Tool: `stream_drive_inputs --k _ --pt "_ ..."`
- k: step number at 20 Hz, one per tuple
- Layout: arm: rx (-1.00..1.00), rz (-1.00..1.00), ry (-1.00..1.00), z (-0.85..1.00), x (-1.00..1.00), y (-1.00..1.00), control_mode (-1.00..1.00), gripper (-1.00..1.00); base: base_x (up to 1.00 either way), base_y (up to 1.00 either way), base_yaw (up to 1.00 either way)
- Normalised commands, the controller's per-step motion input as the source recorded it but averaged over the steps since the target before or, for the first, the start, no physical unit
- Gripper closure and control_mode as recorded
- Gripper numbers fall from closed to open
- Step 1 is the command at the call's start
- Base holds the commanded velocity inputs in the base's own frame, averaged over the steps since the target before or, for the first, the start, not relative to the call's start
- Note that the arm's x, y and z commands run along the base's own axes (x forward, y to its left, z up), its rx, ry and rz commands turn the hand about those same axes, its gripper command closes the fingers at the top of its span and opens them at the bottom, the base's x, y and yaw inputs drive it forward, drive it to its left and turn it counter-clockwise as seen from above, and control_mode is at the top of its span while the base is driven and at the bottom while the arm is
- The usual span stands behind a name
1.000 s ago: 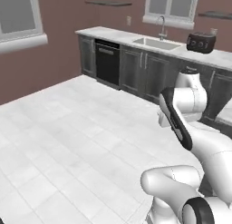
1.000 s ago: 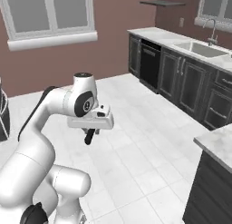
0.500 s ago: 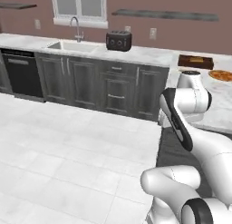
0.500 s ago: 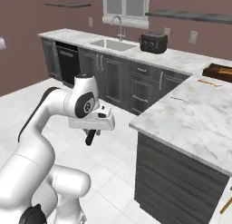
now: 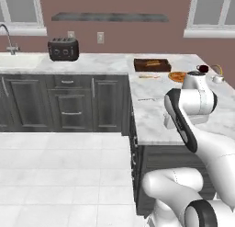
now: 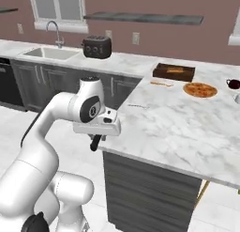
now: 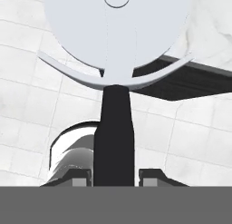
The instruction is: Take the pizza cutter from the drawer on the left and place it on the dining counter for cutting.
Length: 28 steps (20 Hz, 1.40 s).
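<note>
Firmly, gripper (image 7: 113, 173) pinches pizza cutter (image 7: 115, 69) (matte-black handle, round blade).

On the back counter you see a black toaster (image 5: 63, 48) standing against the wall, with a sink (image 6: 50, 52) and its curved tap (image 6: 56, 32) further along; a grey shelf (image 5: 108, 17) is mounted on the wall above; a dark brown tray (image 6: 174, 72) lies flat near the wall, with a pizza (image 6: 200, 89) just beside it; a dark cup (image 6: 233, 83) stands near the pizza; the floor (image 5: 55, 175) is pale tile.
</note>
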Motion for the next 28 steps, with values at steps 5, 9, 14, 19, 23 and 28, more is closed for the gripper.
stream_drive_inputs --k 5,9,14,19,23,28 --pt "0.0 0.0 0.0 0.0 0.0 0.0 1.0 1.0 0.42 0.43 -0.43" --pt "0.0 0.0 0.0 0.0 0.0 0.0 1.0 1.0 0.03 0.8 -0.4" --pt "0.0 0.0 0.0 0.0 0.0 0.0 1.0 1.0 0.0 1.0 -0.44" --pt "0.0 0.0 0.0 0.0 0.0 0.0 1.0 1.0 0.0 1.0 -0.45" --pt "0.0 0.0 0.0 0.0 0.0 0.0 1.0 1.0 0.0 1.0 -0.46" --pt "0.0 0.0 0.0 0.0 0.0 0.0 1.0 1.0 0.0 1.0 -0.47"
